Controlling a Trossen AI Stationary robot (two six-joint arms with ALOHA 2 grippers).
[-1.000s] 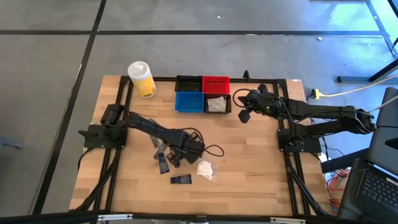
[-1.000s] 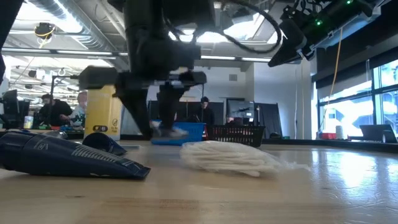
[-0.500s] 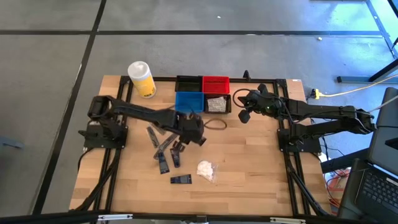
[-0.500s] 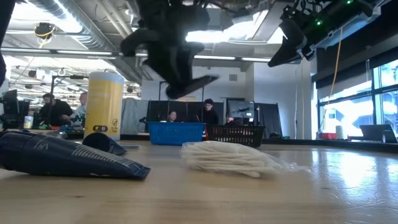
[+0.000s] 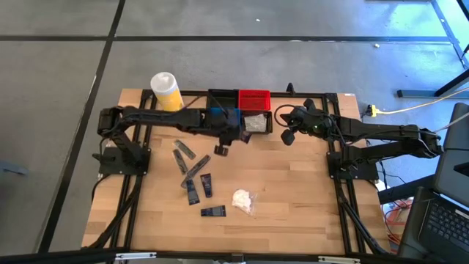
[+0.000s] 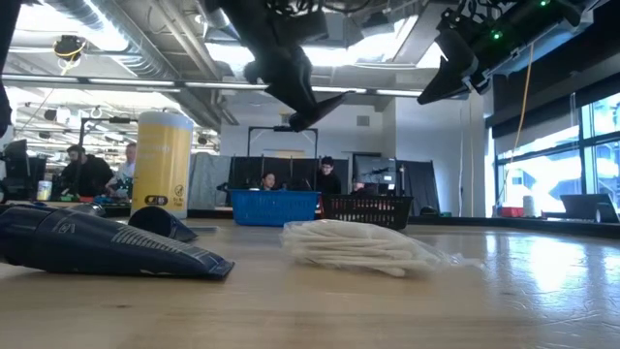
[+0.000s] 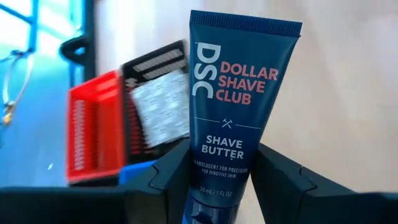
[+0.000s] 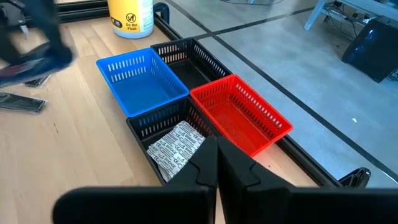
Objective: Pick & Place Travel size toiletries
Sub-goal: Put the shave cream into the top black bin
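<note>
My left gripper (image 5: 223, 143) hangs above the table just in front of the blue bin (image 5: 222, 119), shut on a dark navy tube (image 7: 233, 106) printed "Shave Butter". The low view shows the tube (image 6: 322, 105) high above the tabletop. Several more dark tubes (image 5: 194, 180) and a white wad in clear wrap (image 5: 242, 199) lie flat on the table's middle. My right gripper (image 5: 287, 136) waits shut and holding nothing, up beside the bins' right side. My left gripper pinches the tube between its two fingers (image 7: 171, 180) at the tube's lower part (image 7: 221, 183), one finger on each side edge, the printed face showing. The fingers slant down toward the right side. The tube sticks out beyond them, crimped end (image 7: 245, 22) foremost, lifted clear.
Four small bins stand at the far middle: black (image 5: 222, 97), red (image 5: 254, 97), blue, and a black one holding clear packets (image 5: 256, 122). A yellow container with a white top (image 5: 167, 93) stands at the far left. People sit in the room beyond the table.
My left gripper has risen from the pile of tubes at the table's middle and swung toward the far edge, up to the blue bin, rolling its wrist. The tube has gone with it, lifted clear of the table. The other tubes and the wad have stayed put.
</note>
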